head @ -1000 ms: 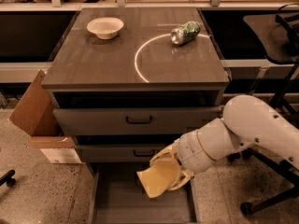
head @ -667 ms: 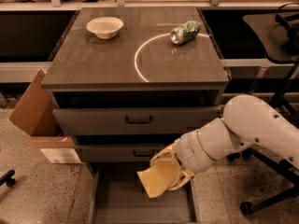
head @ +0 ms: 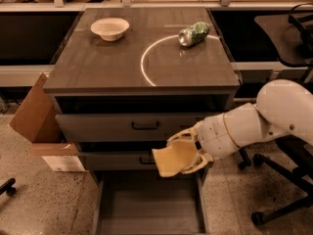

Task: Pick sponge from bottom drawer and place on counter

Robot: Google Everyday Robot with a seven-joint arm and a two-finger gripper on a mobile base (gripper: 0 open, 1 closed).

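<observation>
My gripper [head: 183, 153] is shut on the pale yellow sponge [head: 172, 161] and holds it in the air above the open bottom drawer [head: 146, 204], in front of the middle drawer. The white arm reaches in from the right. The bottom drawer is pulled out and its grey floor shows bare. The counter [head: 107, 62], dark wood-grain with a white arc line, lies above and behind the gripper.
A white bowl [head: 110, 28] stands on the counter at the back left. A crushed green can [head: 193, 34] lies at the back right. A cardboard box [head: 36, 116] leans at the cabinet's left. An office chair base [head: 274, 199] is at the right.
The gripper with the sponge has risen slightly above the bottom drawer; the arm has also moved up and to the right.
</observation>
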